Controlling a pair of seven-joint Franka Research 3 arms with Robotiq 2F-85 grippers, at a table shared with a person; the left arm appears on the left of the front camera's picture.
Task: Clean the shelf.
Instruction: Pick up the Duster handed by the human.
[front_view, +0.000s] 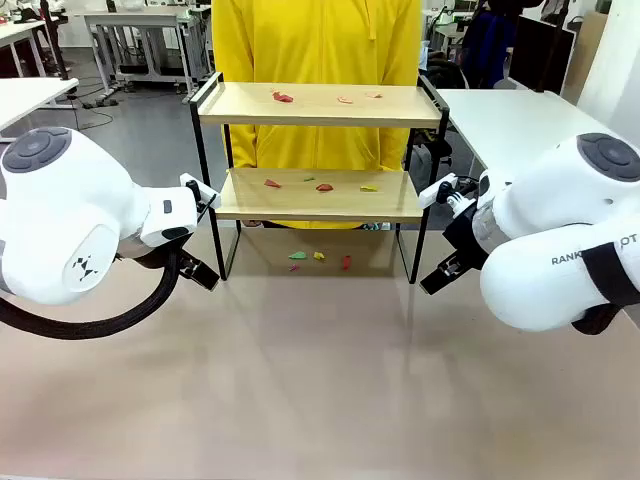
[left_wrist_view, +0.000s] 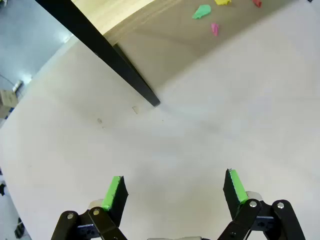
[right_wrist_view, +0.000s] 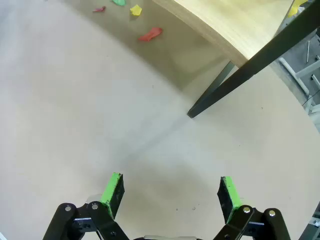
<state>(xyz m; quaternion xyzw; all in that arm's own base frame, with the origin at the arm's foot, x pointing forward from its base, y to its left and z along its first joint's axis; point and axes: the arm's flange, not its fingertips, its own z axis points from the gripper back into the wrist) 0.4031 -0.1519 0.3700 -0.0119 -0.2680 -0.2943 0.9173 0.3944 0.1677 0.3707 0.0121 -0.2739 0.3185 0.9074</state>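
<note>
The shelf (front_view: 320, 104) stands at the table's far middle, in front of a person in yellow. Small coloured scraps lie on its top board, such as a red scrap (front_view: 283, 97), and on its lower board (front_view: 300, 200), such as an orange scrap (front_view: 324, 187). More lie on the table beneath: a green scrap (left_wrist_view: 202, 11), a yellow scrap (right_wrist_view: 135, 9) and another red scrap (right_wrist_view: 150, 34). My left gripper (left_wrist_view: 175, 190) hovers open over bare table near the shelf's left front leg (left_wrist_view: 115, 60). My right gripper (right_wrist_view: 170, 192) hovers open near the right front leg (right_wrist_view: 245, 75). Neither holds anything.
The left arm (front_view: 70, 215) and right arm (front_view: 560, 235) flank the shelf low over the beige table (front_view: 320, 380). White tables stand beyond on both sides.
</note>
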